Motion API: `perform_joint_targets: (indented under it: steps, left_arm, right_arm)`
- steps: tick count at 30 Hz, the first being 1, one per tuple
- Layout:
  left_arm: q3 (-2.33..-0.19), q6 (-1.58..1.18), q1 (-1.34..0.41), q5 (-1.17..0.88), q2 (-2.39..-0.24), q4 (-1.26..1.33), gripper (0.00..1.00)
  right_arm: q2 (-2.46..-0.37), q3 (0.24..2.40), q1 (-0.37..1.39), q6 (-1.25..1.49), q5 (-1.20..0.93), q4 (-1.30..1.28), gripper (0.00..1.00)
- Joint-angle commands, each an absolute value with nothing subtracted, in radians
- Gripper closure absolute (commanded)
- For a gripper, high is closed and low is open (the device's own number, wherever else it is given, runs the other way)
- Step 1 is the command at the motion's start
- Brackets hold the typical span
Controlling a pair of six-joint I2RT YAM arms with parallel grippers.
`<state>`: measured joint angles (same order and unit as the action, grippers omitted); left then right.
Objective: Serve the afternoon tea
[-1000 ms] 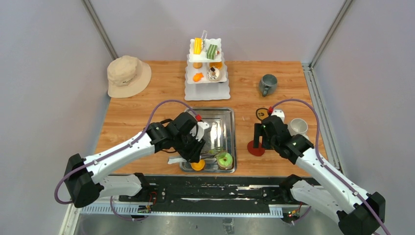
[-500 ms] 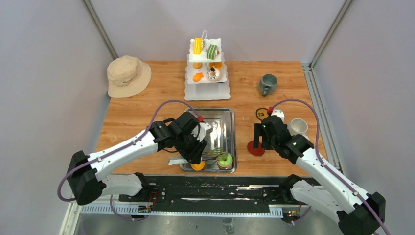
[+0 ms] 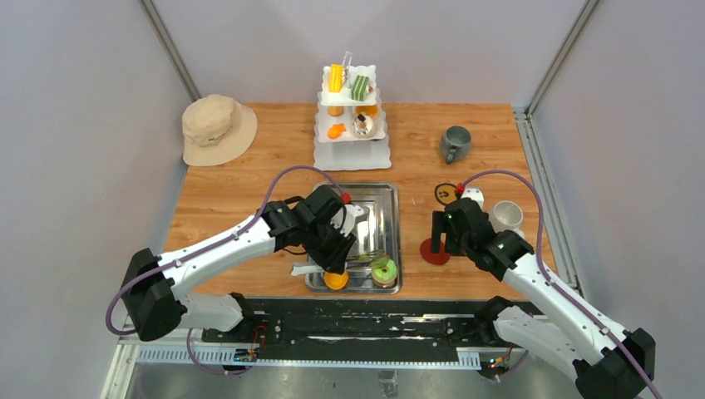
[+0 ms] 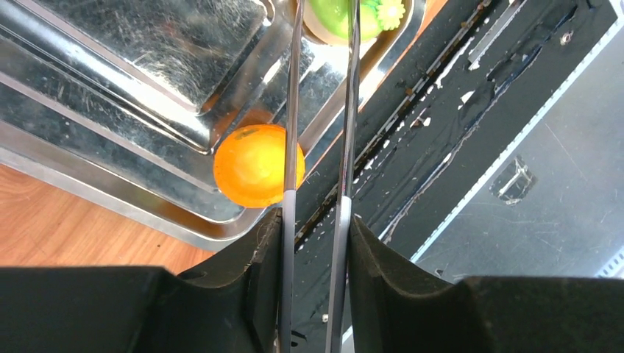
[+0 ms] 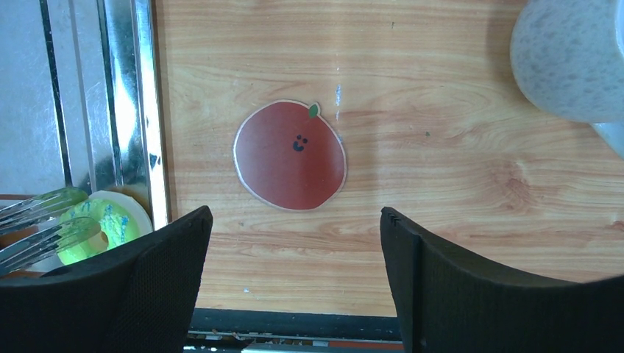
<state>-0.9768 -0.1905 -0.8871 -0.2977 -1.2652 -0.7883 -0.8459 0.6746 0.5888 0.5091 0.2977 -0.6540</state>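
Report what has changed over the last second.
The left arm swung slightly rightward at shoulder and elbow. The left gripper stayed over the near-left corner of the rectangular steel tray, clamped on the metal tongs by the orange round pastry. Nothing was picked up or released. The green-iced donut and the right gripper, open above the red round coaster, did not move.

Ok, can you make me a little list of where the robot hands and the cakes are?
Left gripper: holding metal tongs over the steel tray
Right gripper: open, above the red apple coaster
In tray: orange pastry, green donut
Mugs: grey mug back right, white mug beside right arm
Tiered stand: more pastries, at the back
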Motion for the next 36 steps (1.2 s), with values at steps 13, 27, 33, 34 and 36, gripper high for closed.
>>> perform_joint_targets:
  steps: [13,27,33,34,36]
  left_arm:
    - [-1.079,-0.255,-0.865,-0.084,-1.197,-0.74,1.0]
    - [-1.068,-0.556,-0.654,0.125,-1.261,-0.363,1.0]
    - [-1.083,-0.637,-0.635,0.131,-1.373,-0.215,1.0]
    - [-1.096,-0.64,-0.635,0.132,-1.396,-0.209,1.0]
    - [-1.113,-0.647,-0.634,0.134,-1.434,-0.193,1.0]
  right_arm:
    - [-0.797,0.647,0.594,0.512,0.325,-0.649,0.16]
    - [-0.772,0.656,0.595,0.518,0.332,-0.666,0.17]
    - [-0.755,0.663,0.596,0.517,0.341,-0.69,0.17]
    - [-0.751,0.665,0.596,0.518,0.344,-0.697,0.17]
    - [-0.745,0.671,0.596,0.519,0.35,-0.713,0.17]
